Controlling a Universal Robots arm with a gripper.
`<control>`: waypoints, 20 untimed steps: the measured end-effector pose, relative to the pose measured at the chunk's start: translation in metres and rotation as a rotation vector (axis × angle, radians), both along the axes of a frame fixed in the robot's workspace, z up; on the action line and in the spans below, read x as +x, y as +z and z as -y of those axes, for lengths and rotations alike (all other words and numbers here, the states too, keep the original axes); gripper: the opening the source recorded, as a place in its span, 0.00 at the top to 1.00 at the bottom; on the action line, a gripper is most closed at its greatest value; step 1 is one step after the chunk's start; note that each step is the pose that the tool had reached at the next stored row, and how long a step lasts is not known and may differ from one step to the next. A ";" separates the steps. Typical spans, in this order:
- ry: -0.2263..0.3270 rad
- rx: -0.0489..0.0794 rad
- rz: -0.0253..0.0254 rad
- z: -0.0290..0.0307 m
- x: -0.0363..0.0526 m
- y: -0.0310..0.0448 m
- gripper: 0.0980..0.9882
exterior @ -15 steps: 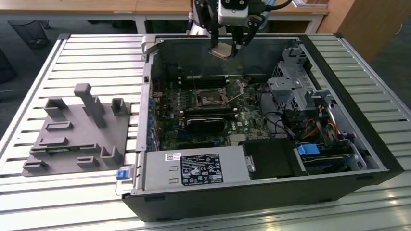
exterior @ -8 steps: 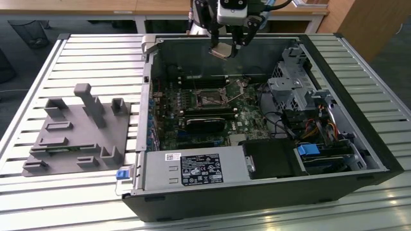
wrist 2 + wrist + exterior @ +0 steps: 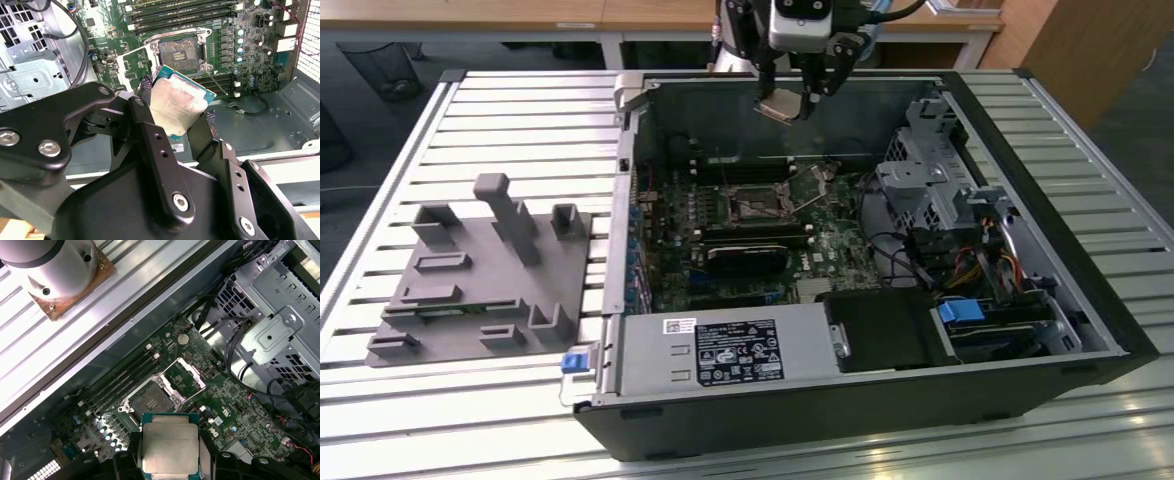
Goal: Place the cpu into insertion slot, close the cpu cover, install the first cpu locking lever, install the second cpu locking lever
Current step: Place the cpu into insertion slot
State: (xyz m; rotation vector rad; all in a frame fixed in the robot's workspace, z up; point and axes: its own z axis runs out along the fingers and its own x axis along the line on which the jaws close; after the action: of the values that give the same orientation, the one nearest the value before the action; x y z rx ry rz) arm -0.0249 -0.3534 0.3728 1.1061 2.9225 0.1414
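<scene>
- Within the claw [image 3: 787, 100], gripped by two edges, sits the cpu [image 3: 169, 449].
- Well below the claw, the insertion slot [image 3: 150, 401] lies bare, cpu cover [image 3: 186, 376] swung open beside it.

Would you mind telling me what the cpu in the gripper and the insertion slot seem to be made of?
The cpu: the top looks like dull silvery-beige metal, smudged and matte; its green-blue edge suggests a circuit-board base. The insertion slot: a dark grainy bed, probably plastic with fine contacts, framed by bright, glinting metal.
</scene>
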 end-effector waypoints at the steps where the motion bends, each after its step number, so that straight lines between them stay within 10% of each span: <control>1: -0.002 0.000 0.0000 0.0000 0.0000 0.0000 0.50; 20: -0.047 0.000 0.0000 0.0000 0.0000 -0.0001 0.50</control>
State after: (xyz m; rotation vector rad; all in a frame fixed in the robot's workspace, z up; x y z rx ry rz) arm -0.0249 -0.3534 0.3728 1.1737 2.8938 0.1409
